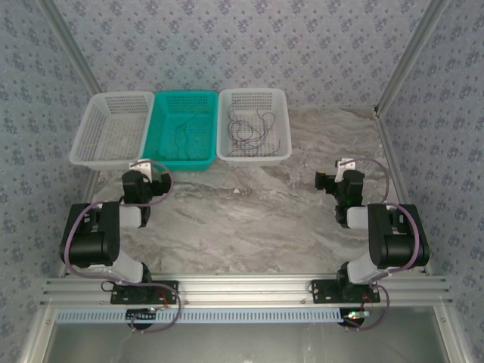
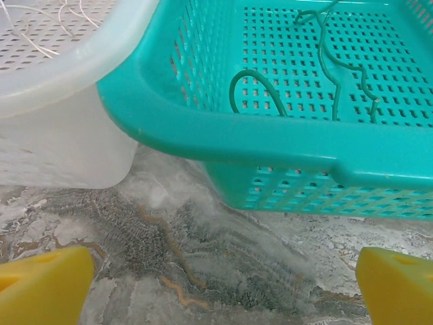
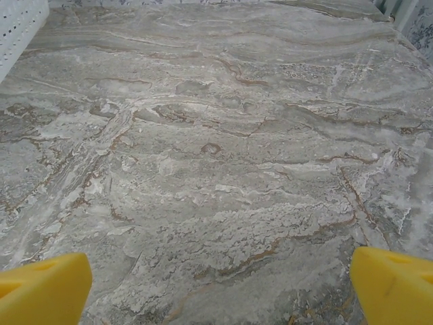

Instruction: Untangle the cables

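Top external view: a row of 3 baskets stands at the far side of the marble tabletop (image 1: 257,219). The dark grey cables (image 1: 249,130) lie in the right white basket (image 1: 254,157), the green cables (image 2: 331,74) in the teal basket (image 2: 270,139), and the white cables (image 2: 40,24) in the left white basket (image 2: 67,71). The left gripper (image 2: 216,288) sits just before the teal basket's near rim, its jaws wide apart and holding nothing. The right gripper (image 3: 216,288) hangs over bare marble, well apart from the baskets, jaws likewise wide apart.

Teal basket (image 1: 180,163) between 2 white baskets (image 1: 102,161), marble table (image 1: 249,219)
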